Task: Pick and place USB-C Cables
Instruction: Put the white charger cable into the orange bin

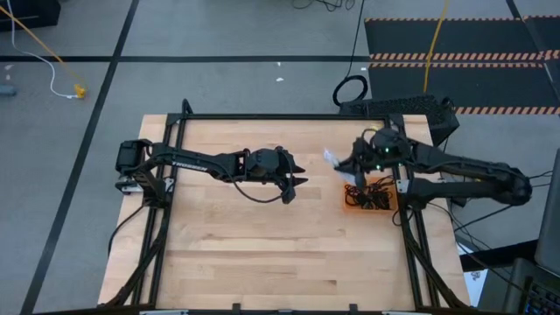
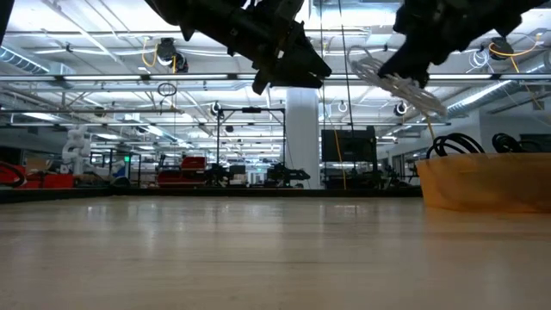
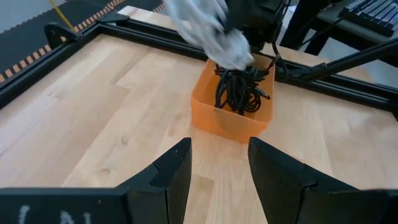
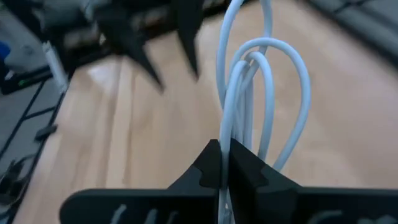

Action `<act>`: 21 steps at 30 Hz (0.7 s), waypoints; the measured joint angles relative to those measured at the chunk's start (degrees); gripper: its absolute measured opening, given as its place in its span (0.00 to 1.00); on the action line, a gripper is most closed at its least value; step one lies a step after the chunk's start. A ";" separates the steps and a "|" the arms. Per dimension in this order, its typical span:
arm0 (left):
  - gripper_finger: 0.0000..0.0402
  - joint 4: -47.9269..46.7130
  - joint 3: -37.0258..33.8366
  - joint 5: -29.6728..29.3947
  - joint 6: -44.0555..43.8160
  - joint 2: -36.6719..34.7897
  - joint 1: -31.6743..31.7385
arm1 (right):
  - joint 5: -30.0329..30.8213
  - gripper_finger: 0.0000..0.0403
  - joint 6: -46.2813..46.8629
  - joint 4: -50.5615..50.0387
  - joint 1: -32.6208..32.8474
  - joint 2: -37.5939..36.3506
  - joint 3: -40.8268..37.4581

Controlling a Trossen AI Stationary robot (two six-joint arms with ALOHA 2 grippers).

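An orange tray (image 1: 348,202) (image 2: 486,182) (image 3: 231,122) stands near the table's right edge with several black USB-C cables (image 3: 239,92) piled in it. My right gripper (image 1: 343,163) (image 4: 224,163) hangs above the table just left of the tray's far corner. It is shut on the white coiled cable (image 1: 331,157) (image 2: 400,83) (image 4: 255,81). My left gripper (image 1: 296,185) (image 3: 219,167) is open, raised over the table's middle and facing the tray. It holds nothing. My right gripper pinches the white cable's bunched strands (image 4: 229,134) between its two fingers, several strands together. The coil is lifted clear of the table, and its loops (image 4: 273,56) stick out beyond the fingertips. In the low view the coil (image 2: 405,86) sits tilted in the air, left of the tray.
A black frame rail (image 1: 280,116) runs along the table's far edge, and more rails line both sides. A keyboard (image 1: 398,107) lies off the near right corner, and a black ring-shaped loop (image 1: 350,90) lies beyond the far edge, toward the right. A yellow cord (image 1: 35,44) crosses the floor. Bare wood (image 1: 262,254) fills the near half.
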 joint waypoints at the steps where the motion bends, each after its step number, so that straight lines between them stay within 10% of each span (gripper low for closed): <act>1: 0.40 -0.10 0.00 0.00 -0.04 0.00 0.00 | 0.00 0.00 0.85 -1.07 0.84 -0.52 -0.73; 21: 0.40 -0.16 0.00 0.00 -0.73 0.00 0.00 | 0.11 0.00 13.37 -31.33 8.01 -6.61 -2.46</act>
